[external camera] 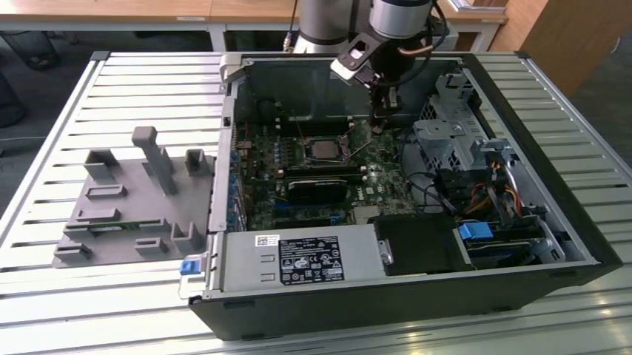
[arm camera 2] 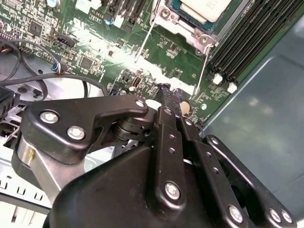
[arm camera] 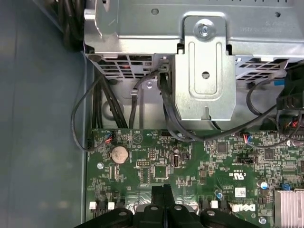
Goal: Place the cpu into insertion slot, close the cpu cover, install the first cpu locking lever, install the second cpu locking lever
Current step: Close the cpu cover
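The cpu lies grey side up in the socket on the green motherboard inside the open computer case. In the second wrist view the cpu sits inside the silvery cpu cover, which lies down around it. Two thin wire locking levers stick out from the socket's corners, unlatched. My gripper hangs over the board just beyond the socket, toward the exterior view's right. Its black fingertips are pressed together with nothing between them, a short way from the nearer lever.
A metal drive cage with black cables stands close to the gripper. Black memory slots run beside the socket. A coin battery sits on the board. A power supply fills the case front. A grey fixture rests outside the case.
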